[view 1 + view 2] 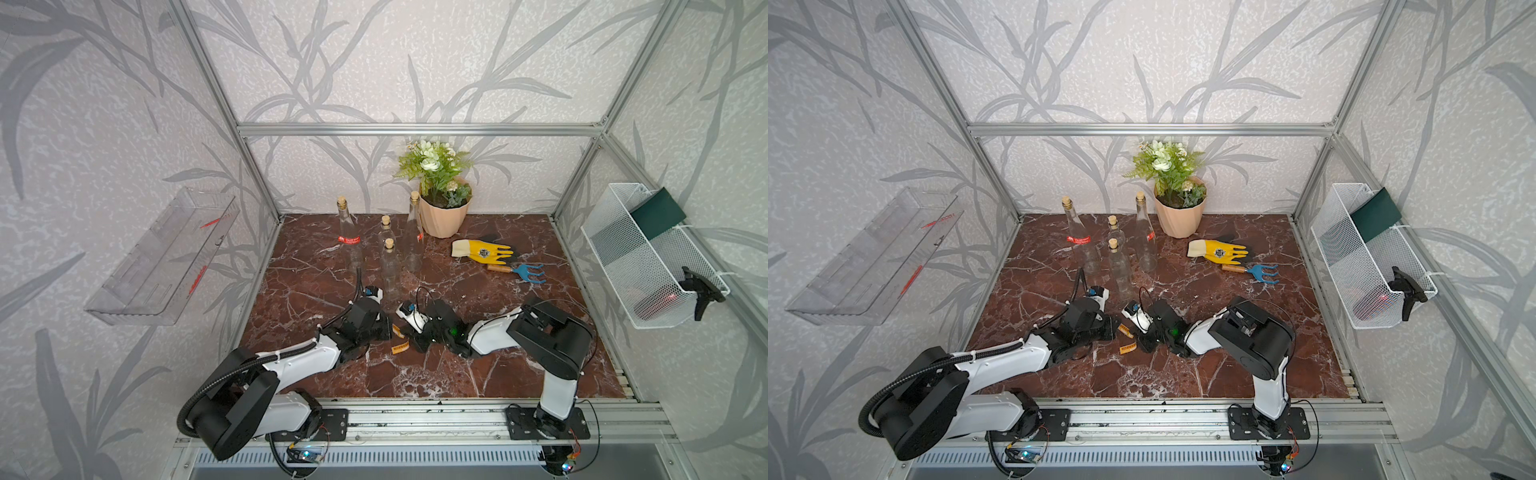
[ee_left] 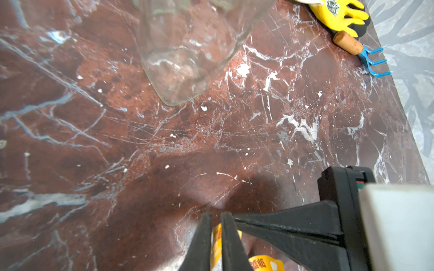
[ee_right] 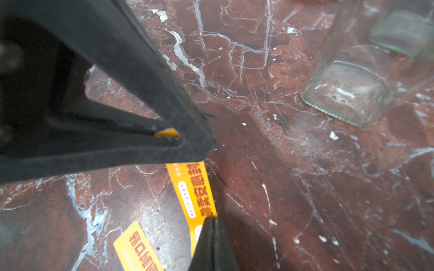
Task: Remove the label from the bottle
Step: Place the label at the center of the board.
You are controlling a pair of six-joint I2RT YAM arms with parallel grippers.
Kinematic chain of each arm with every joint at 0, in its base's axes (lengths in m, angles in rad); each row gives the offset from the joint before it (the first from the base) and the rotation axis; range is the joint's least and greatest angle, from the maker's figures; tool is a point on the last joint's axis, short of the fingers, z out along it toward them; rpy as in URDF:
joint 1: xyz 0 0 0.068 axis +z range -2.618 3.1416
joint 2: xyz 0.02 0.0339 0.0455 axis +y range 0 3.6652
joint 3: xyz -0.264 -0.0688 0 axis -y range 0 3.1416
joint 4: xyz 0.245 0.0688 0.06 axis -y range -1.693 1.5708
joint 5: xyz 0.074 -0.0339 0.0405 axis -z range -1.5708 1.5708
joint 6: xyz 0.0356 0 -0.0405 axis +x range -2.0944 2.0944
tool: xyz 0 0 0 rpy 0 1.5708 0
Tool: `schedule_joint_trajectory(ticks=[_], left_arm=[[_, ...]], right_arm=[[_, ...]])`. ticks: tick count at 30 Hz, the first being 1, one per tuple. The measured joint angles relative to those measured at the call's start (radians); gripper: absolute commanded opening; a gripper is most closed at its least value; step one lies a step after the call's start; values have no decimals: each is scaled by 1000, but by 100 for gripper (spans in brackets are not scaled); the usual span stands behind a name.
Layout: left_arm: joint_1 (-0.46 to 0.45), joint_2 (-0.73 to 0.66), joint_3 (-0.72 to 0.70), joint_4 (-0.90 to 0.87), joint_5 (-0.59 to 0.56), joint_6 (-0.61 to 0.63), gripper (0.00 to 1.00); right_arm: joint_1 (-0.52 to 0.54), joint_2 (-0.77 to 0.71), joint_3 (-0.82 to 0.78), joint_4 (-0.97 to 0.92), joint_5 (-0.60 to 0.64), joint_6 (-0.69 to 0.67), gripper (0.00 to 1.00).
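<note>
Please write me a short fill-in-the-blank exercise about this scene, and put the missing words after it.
1. ____ corked glass bottles stand upright.
2. The glove beside the blue rake is mainly ____.
3. The right tool is ____ on the yellow label strip.
Missing words: four, yellow, shut.

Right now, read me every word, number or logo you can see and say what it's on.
Nothing can be quoted with confidence.
Orange label strip: dark red Chinese characters I cannot make out reliably.
Second orange label piece: same print, cut off.
Red bottle label: white text, too small.
Yellow glove: round emblem, too small.
Clear shelf: red markings, blurred.
</note>
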Motion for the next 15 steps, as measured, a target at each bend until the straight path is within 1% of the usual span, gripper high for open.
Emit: schedule_joint_trajectory(ticks=[8, 15], left_arm=[[0, 3, 0, -1, -20, -1, 17], [0, 4, 0, -4, -44, 0, 21]], right_arm=[[0, 0, 0, 0, -5, -1, 0], [0, 0, 0, 0, -5, -4, 0]])
